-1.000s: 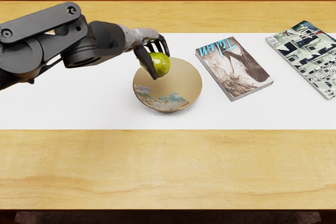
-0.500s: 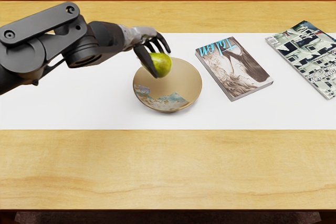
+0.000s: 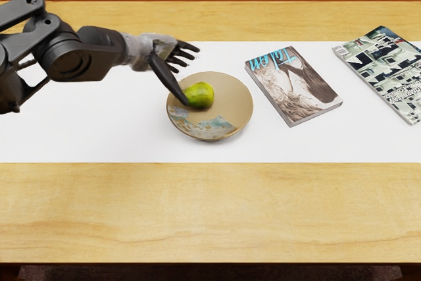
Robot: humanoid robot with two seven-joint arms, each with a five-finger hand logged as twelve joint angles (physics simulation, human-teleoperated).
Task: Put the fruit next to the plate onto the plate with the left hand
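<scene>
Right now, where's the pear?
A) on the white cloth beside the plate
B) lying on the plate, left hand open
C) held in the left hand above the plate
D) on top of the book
B: the pear lies on the plate, and the left hand beside it has its fingers spread, gripping nothing.

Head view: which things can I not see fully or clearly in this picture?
- pear: the side toward the left hand is behind its thumb; contact cannot be told.
- magazine: cut off by the right edge; its print is too small to read.
- Right hand: out of view.
</scene>
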